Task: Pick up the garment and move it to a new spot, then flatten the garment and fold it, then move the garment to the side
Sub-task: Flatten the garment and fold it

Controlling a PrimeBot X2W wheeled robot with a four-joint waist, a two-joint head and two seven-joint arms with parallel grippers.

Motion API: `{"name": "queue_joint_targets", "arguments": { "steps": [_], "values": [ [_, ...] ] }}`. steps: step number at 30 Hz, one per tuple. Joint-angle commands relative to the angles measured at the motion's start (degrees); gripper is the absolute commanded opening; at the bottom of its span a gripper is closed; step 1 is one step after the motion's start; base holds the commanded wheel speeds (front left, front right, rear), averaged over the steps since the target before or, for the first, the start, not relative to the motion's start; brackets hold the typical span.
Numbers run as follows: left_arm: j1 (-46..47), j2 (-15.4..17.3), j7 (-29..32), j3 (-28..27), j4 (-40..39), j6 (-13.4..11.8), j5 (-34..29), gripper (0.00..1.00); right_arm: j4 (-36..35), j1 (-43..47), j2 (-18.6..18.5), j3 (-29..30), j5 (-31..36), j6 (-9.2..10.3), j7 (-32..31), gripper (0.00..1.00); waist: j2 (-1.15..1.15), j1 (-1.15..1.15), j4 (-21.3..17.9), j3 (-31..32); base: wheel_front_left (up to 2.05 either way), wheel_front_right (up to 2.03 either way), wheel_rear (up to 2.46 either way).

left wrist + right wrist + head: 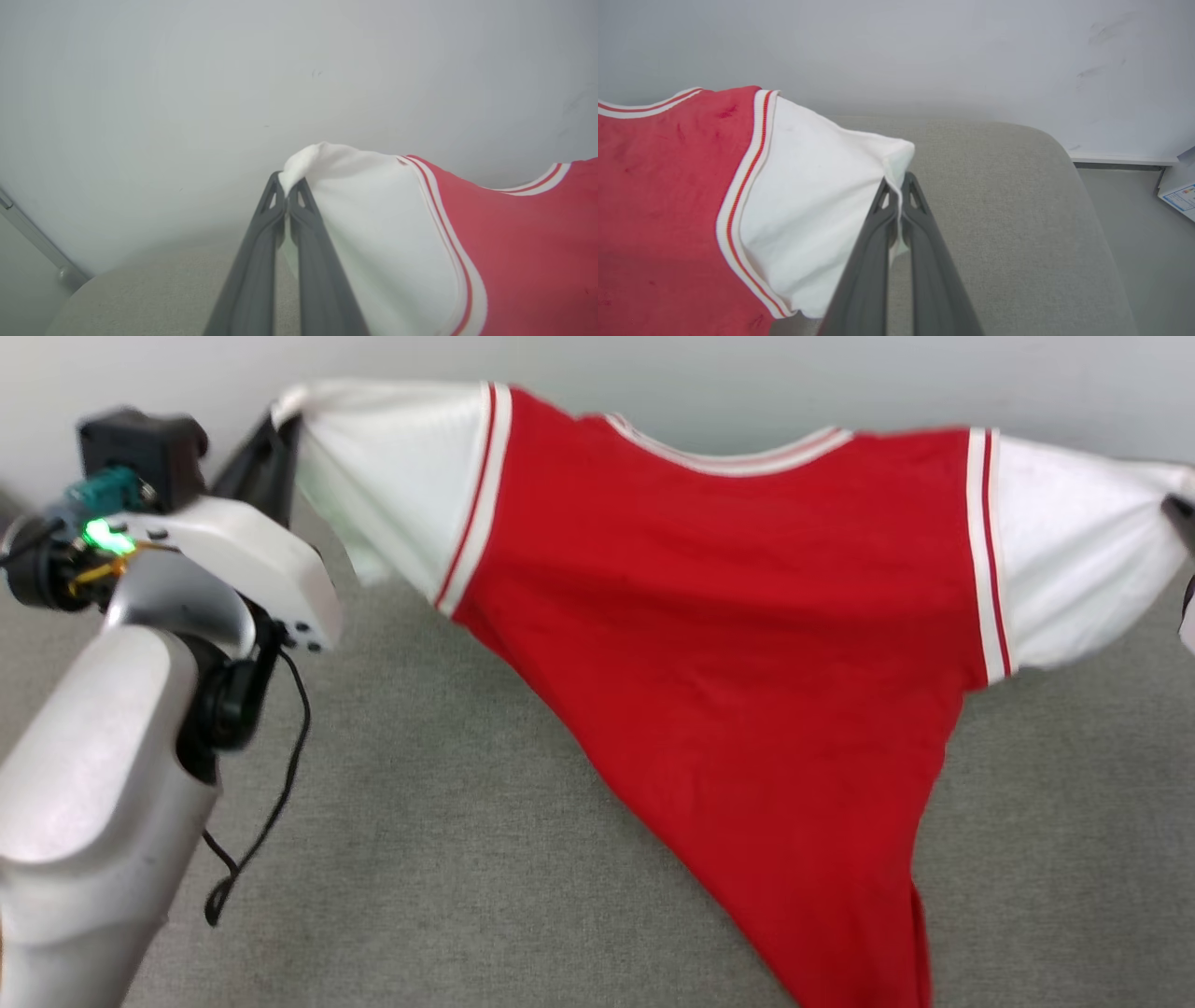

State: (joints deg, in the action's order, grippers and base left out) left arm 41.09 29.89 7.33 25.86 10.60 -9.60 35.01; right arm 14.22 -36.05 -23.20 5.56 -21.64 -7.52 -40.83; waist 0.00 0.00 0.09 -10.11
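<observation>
The garment (747, 616), a red jersey T-shirt with white sleeves and striped trim, hangs stretched between my two grippers above a grey padded surface (448, 784). Its plain red side faces the head camera and its lower part tapers down to the bottom edge. My left gripper (280, 434) is shut on the tip of the white sleeve at upper left; in the left wrist view the gripper (286, 184) pinches that sleeve (373, 224). My right gripper (899, 186) is shut on the other white sleeve (817, 196); the head view catches it (1178, 513) at the right edge.
A pale wall (840, 373) runs right behind the garment. The grey surface has a rounded right corner (1059, 144) with floor and a paper item (1178, 196) beyond it. A black cable (271, 812) dangles from my left forearm.
</observation>
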Motion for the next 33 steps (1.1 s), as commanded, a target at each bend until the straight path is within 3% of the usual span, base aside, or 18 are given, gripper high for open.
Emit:
{"name": "queue_joint_targets", "arguments": {
  "steps": [1,12,16,21,33],
  "values": [
    [2.2,0.5,-1.1,-0.7,0.5,-0.2,-0.6,0.00,-1.1,-2.2,-1.2,-1.2,0.2,0.06,0.9,0.00,0.00,0.00,-0.9,2.9,0.00,0.00,0.00],
    [17.2,-0.3,-2.3,-2.9,11.7,3.3,0.0,0.00,2.2,-17.0,-2.9,-5.5,3.0,0.06,5.8,0.00,0.00,0.00,-1.7,1.5,0.00,0.00,0.00],
    [25.3,-1.0,-2.8,-3.1,17.2,4.6,-0.5,0.00,5.8,-24.5,-2.9,-6.4,5.0,0.06,10.4,0.00,0.00,0.00,-1.9,-2.7,0.00,0.00,0.00],
    [35.5,-1.4,-6.6,-3.3,22.0,4.5,-3.3,0.00,9.6,-34.4,-2.2,-8.0,7.3,0.07,17.4,0.00,0.00,0.00,-2.6,-9.4,0.00,0.00,0.00],
    [55.0,-1.0,-13.7,-3.5,24.0,4.3,-8.1,0.00,17.2,-55.6,0.6,-10.5,8.6,0.06,35.0,0.00,0.00,0.00,-5.2,-24.7,0.00,0.00,0.00]
  ]
}}
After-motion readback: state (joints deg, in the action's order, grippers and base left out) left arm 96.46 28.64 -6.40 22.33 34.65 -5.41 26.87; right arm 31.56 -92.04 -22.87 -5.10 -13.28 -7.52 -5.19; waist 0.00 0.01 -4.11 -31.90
